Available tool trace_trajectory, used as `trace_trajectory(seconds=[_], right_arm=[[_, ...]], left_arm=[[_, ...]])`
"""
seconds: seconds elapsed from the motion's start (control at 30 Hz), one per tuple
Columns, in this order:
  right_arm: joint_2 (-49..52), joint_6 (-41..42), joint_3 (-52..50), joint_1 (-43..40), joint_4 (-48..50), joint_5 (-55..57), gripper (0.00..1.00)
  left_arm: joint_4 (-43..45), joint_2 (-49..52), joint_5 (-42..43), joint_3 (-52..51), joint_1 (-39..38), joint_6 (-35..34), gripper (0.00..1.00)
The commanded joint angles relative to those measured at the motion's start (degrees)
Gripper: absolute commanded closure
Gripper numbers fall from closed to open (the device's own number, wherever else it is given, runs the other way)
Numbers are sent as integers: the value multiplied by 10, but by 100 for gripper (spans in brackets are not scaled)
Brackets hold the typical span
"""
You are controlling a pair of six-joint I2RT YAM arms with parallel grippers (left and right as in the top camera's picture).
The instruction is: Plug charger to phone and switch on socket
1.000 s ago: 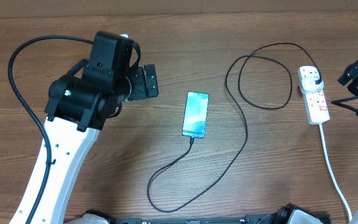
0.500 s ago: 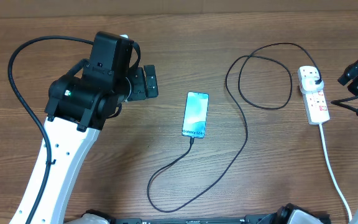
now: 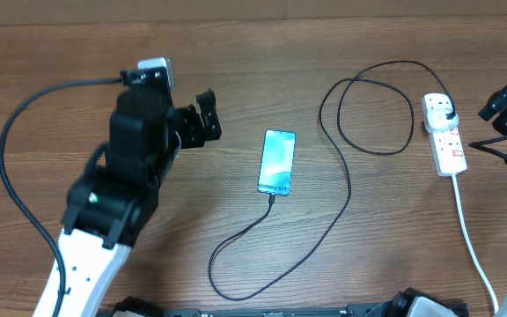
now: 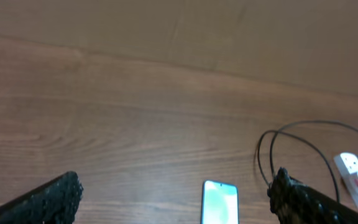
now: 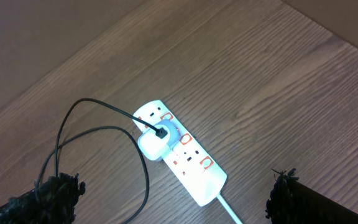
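Observation:
The phone (image 3: 276, 161) lies face up mid-table, its blue-teal screen lit; its top edge (image 4: 219, 202) shows between my left fingers. The charger, a thin black cable (image 3: 349, 189), runs from the phone's bottom edge, loops across the table and ends at a plug (image 5: 152, 142) seated in the socket (image 5: 182, 155), a white power strip (image 3: 447, 136) at the right. I cannot tell whether the tip is seated in the phone. My left gripper (image 3: 205, 119) hangs open, left of the phone. My right gripper (image 3: 504, 104) is open, just right of the socket, and holds nothing.
The socket's thick white cord (image 3: 475, 255) runs from the strip toward the front right edge. The left arm's black cable (image 3: 20, 189) arcs over the left side of the wooden table (image 3: 394, 264). A pale wall (image 4: 229, 31) borders the far edge.
My left arm has swung and turned at the wrist, its body now lower in the overhead view; its open gripper stays left of the phone. The right arm, phone and cable are unmoved.

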Motion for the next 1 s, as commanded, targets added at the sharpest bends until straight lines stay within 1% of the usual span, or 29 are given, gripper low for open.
trace_trajectory(seconds=[0.0, 0.07, 0.23, 0.37, 0.5, 0.57, 0.67, 0.97], right_arm=[[-4, 2, 11, 2, 1, 8, 0], [-4, 2, 11, 2, 1, 8, 0], [-4, 2, 11, 2, 1, 8, 0], [-4, 2, 11, 2, 1, 8, 0], [-4, 2, 11, 2, 1, 8, 0], [-4, 2, 11, 2, 1, 8, 0], [-4, 2, 11, 2, 1, 8, 0], [-4, 2, 11, 2, 1, 8, 0]], left_arm=[[66, -48, 14, -70, 3, 57, 0], [124, -73, 24, -113, 3, 75, 0], [290, -131, 35, -219, 9, 87, 0], [440, -171, 56, -305, 30, 86, 0], [549, -211, 78, -378, 57, 86, 0], [584, -232, 78, -408, 68, 87, 0], [608, -264, 77, -439, 85, 90, 0], [604, -339, 78, -482, 135, 95, 0]])
